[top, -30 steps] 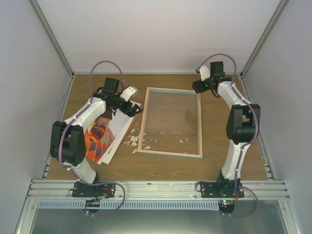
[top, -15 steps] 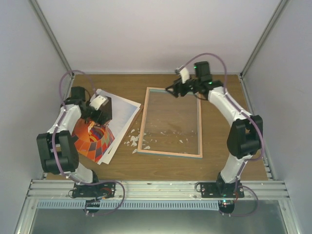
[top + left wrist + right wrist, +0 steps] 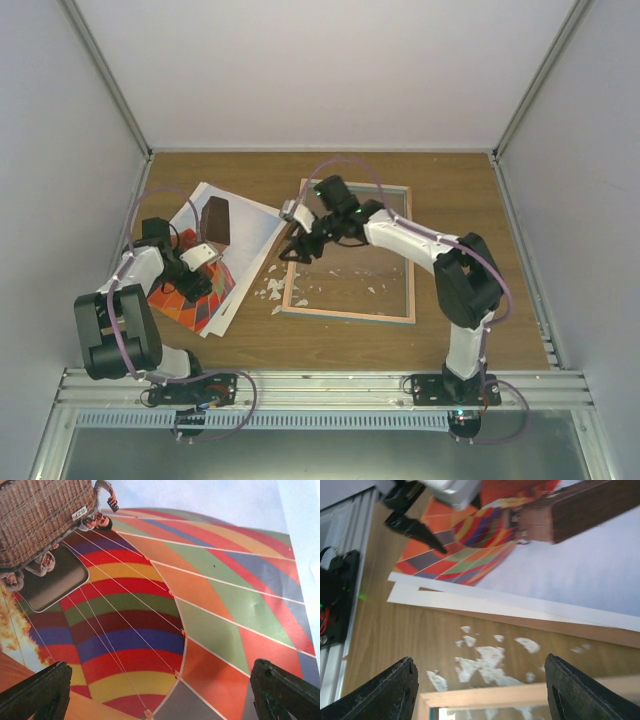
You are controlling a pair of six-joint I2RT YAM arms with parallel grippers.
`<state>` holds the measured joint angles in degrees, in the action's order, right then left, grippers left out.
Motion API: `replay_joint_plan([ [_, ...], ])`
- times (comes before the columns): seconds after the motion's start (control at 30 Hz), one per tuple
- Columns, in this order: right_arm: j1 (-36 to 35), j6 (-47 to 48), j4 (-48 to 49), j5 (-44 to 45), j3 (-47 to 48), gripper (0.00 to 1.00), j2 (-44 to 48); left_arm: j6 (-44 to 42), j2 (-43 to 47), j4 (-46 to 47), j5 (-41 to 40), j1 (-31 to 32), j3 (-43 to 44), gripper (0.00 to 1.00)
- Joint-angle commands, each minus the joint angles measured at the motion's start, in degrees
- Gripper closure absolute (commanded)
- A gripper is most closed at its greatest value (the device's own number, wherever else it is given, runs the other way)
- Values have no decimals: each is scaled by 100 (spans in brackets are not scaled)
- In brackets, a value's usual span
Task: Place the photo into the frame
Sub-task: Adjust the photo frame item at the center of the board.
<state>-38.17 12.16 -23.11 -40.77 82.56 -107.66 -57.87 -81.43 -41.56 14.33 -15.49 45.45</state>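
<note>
- The frame (image 3: 350,316) lies flat mid-table, its long sides running away from the arm bases. Your widest room is the bare table (image 3: 455,200) to its right and along the near strip.
- The photo (image 3: 250,225) lies flat left of the frame, askew on a stack of sheets. Its nearest corner sits just beside the frame's left rail; from above you cannot tell whether they touch.
- White flecks (image 3: 270,290) litter the narrow gap between stack and frame, and some lie inside the frame's opening.
- Your left gripper (image 3: 205,282) hangs low over the balloon end of the photo, jaws spread wide and empty.
- Your right gripper (image 3: 295,247) reaches across the frame to its left rail, jaws apart, gripping nothing.
- In the left wrist view the print fills everything: coloured stripes and the wicker basket, with both fingers (image 3: 35,695) at the bottom corners.
- The right wrist view gives you the layering that the top camera blurs. A cream sheet (image 3: 470,600) and a brown board (image 3: 600,632) step out from under the photo. Below them come the flecks, then the frame's pale wood rail.
</note>
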Motion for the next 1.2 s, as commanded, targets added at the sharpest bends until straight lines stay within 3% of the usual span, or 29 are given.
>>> replay_joint_plan([
  [0.0, -452, 254, 14, 56, 79, 31, -228, -480, 47, 239, -87, -17, -141, 2],
  [0.33, -612, 43, 304, -267, -200, 33, -390, -2816, 1557, -894, 17, -235, -721, 1],
  [0.47, -639, -64, 416, -373, -275, 34, -464, -3241, 2080, -870, -84, -72, -1263, 1],
  [0.83, -641, -394, 651, -586, -430, 37, -501, -3239, 2448, 486, -287, 445, -2307, 1],
  [1.17, -647, -472, 630, -381, -142, 39, -998, -2383, 2228, 935, -169, 1189, -2330, 1],
])
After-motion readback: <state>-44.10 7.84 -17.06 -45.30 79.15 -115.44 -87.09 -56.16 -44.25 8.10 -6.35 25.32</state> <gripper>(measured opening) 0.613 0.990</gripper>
